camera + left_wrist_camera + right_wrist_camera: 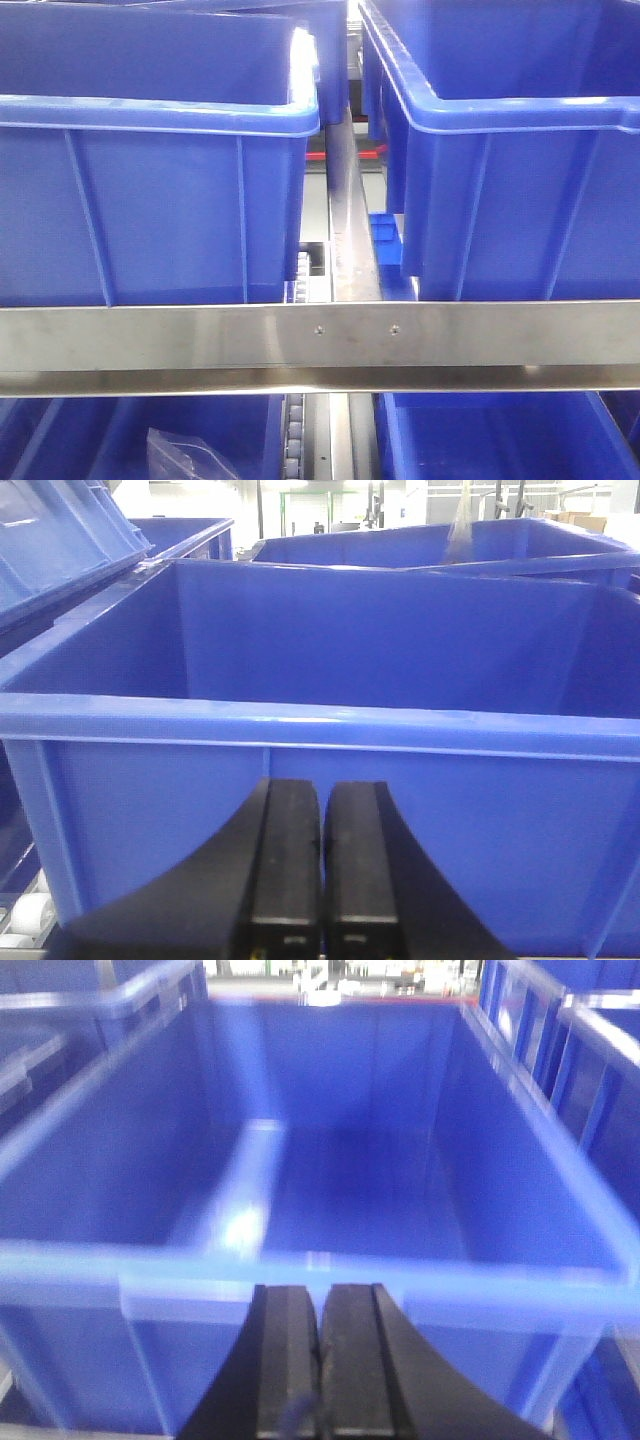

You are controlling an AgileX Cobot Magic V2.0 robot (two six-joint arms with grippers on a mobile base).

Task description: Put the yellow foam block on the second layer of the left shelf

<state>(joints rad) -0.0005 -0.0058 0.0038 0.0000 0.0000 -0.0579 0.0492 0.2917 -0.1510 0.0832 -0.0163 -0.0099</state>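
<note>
Both grippers are pressed together with nothing between them: the left gripper shows its two black fingers touching along the midline, and the right gripper looks the same, though that view is blurred. Directly ahead of the left gripper, and reaching above it, stands a large blue bin, its front wall filling the lower view and its rim crossing just above the fingertips; what can be seen of its interior holds nothing. Ahead of the right gripper and somewhat below it sits another blue bin, looked into from above the near rim, with a streak of reflected light running along its floor to the left of the fingers and no object on the floor. From the front view, two blue bins rest side by side on a steel shelf rail, split by an upright steel post, with a lower tier of bins beneath; a clear plastic bag lies in the lower left one. No yellow foam block appears in any view, neither held nor lying in a visible bin, so its place cannot be told. Judging by this, either the block has not yet been found and fetched, or it already rests somewhere out of sight; the frames cannot settle which.
</note>
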